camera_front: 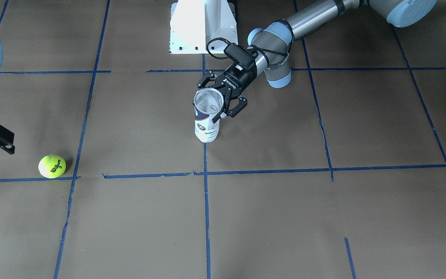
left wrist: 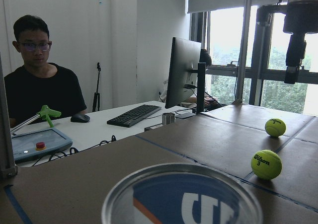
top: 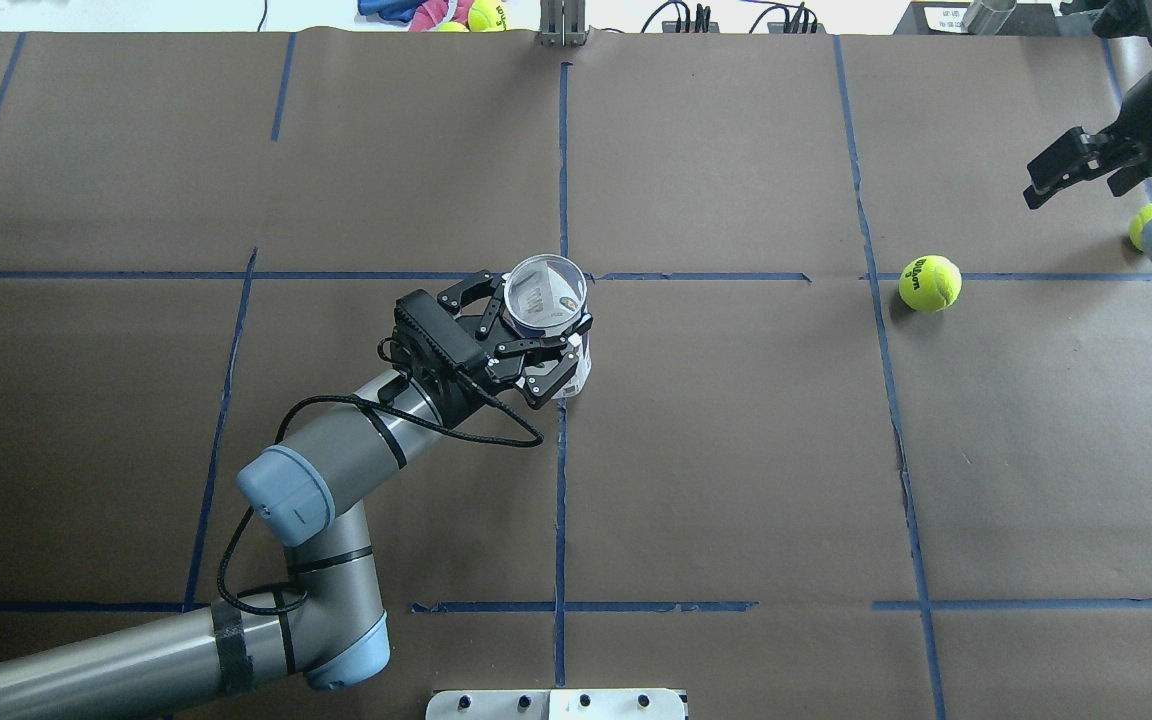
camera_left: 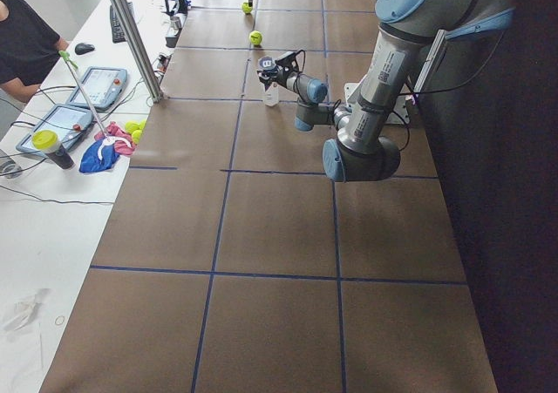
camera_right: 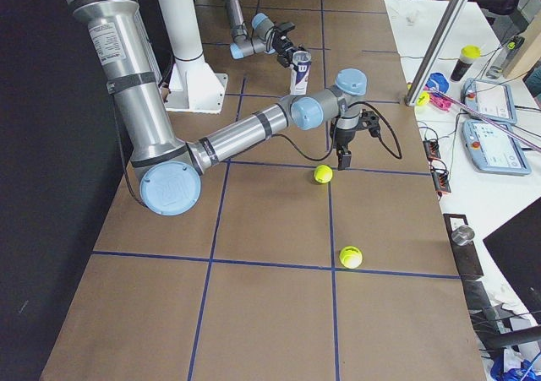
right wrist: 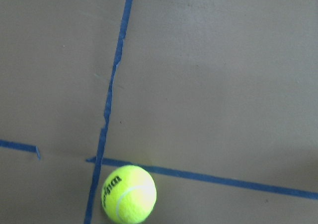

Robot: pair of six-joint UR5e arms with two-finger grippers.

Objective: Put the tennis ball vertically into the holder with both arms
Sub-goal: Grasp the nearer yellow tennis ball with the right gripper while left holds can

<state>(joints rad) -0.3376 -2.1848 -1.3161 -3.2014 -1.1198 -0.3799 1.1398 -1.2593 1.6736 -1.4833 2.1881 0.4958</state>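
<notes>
The holder, a clear Wilson can with a white and navy label, stands upright and open-topped near the table's middle. My left gripper reaches in level, a finger on each side of the holder just below the rim, and looks closed on it. The left wrist view shows the holder's rim close below. The tennis ball lies on the paper far to the right. My right gripper hangs open and empty above the table, a little beyond the ball. The ball sits low in the right wrist view.
A second tennis ball lies near the right edge, partly behind my right arm. The white pedestal base stands on the near side of the holder. More balls and cloth lie past the far edge. An operator sits at a desk beside the table.
</notes>
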